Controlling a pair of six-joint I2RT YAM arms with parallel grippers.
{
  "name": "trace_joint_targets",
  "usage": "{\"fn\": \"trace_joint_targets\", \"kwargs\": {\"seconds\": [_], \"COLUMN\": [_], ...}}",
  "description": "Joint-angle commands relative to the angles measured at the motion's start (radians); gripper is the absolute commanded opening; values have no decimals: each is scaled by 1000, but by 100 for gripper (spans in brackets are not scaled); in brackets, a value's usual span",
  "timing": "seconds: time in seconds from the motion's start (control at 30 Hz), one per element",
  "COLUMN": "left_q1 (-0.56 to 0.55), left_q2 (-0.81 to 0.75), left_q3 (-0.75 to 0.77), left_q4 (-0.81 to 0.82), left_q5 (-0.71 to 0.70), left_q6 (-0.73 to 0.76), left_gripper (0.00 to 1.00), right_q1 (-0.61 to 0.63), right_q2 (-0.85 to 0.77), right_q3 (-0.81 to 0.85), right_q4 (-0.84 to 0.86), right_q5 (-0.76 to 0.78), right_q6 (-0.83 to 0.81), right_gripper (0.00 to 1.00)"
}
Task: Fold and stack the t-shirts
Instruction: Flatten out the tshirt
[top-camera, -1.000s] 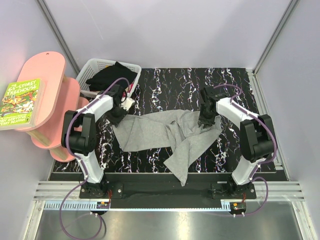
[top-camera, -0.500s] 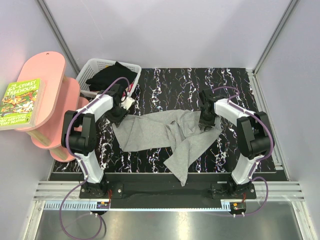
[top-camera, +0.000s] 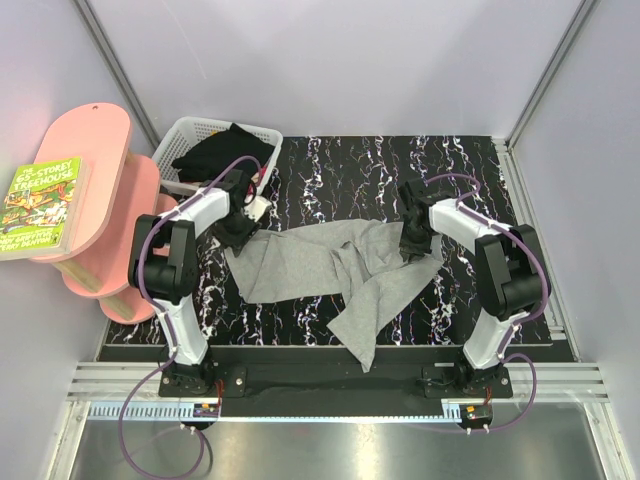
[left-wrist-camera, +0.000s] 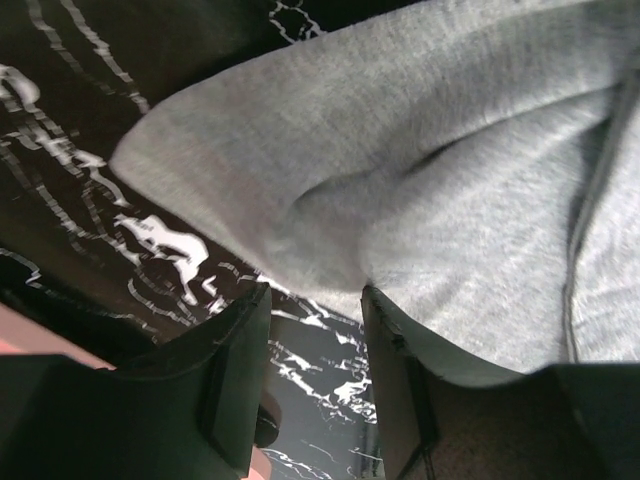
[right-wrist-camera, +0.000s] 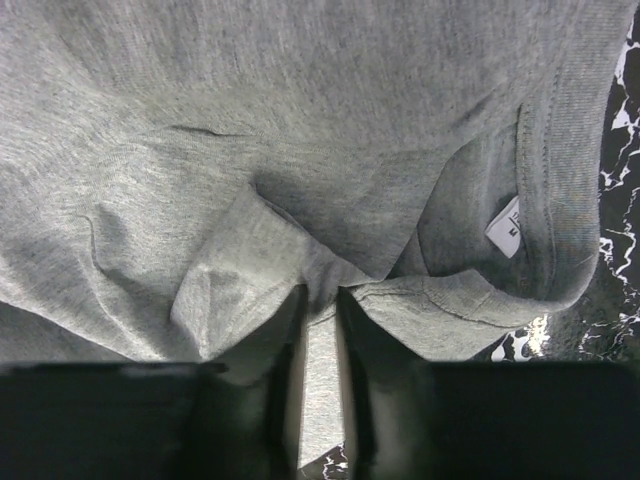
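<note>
The light heather-grey t-shirt lies crumpled across the middle of the black marbled table. My left gripper is at its left corner. In the left wrist view the left gripper is open, the grey t-shirt lies just at the fingertips, and bare table shows between them. My right gripper is at the shirt's right end near the collar. In the right wrist view the right gripper is shut on a fold of the grey t-shirt. The black t-shirt lies in the white basket.
A pink shelf with a green book stands left of the table. The basket sits at the back left corner, close behind my left arm. A shirt tail hangs toward the table's front edge.
My left gripper has shifted slightly at the shirt's left corner. My right arm has swung its elbow a little while holding the cloth. The shirt has barely moved.
</note>
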Motion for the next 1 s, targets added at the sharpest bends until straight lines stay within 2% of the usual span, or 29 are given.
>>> {"fn": "trace_joint_targets", "kwargs": {"seconds": [0.0, 0.07, 0.13, 0.23, 0.33, 0.4, 0.8, 0.9, 0.93, 0.97], "left_q1": [-1, -1, -1, -1, 1, 1, 45, 53, 56, 58], "left_q2": [28, 38, 49, 63, 81, 103, 117, 108, 109, 115], "left_q3": [34, 46, 57, 88, 109, 111, 154, 154, 155, 154], "left_q4": [39, 43, 43, 41, 43, 50, 63, 61, 59, 58], "left_q5": [-34, -37, -38, -42, -46, -49, -81, -65, -34, -19], "left_q6": [7, 6, 3, -3, -8, -9, -5, -9, -9, -11], "left_gripper": [47, 47, 47, 50, 61, 72, 75, 73, 57, 46], "right_q1": [5, 5, 5, 5, 5, 5, 4, 5, 5, 5], "right_q2": [16, 17, 17, 13, 5, 2, -3, -10, -10, -15], "right_q3": [46, 46, 41, 28, 12, 8, -8, -18, -23, -25], "right_q4": [27, 30, 33, 41, 50, 53, 65, 68, 70, 73], "right_q5": [14, 11, 2, 1, -1, -4, -21, -16, -15, -15], "right_q6": [-4, -3, -4, -4, -9, -10, -15, -15, -13, -13], "right_gripper": [19, 7, 0, 0, 0, 0, 0, 0, 0, 0]}}
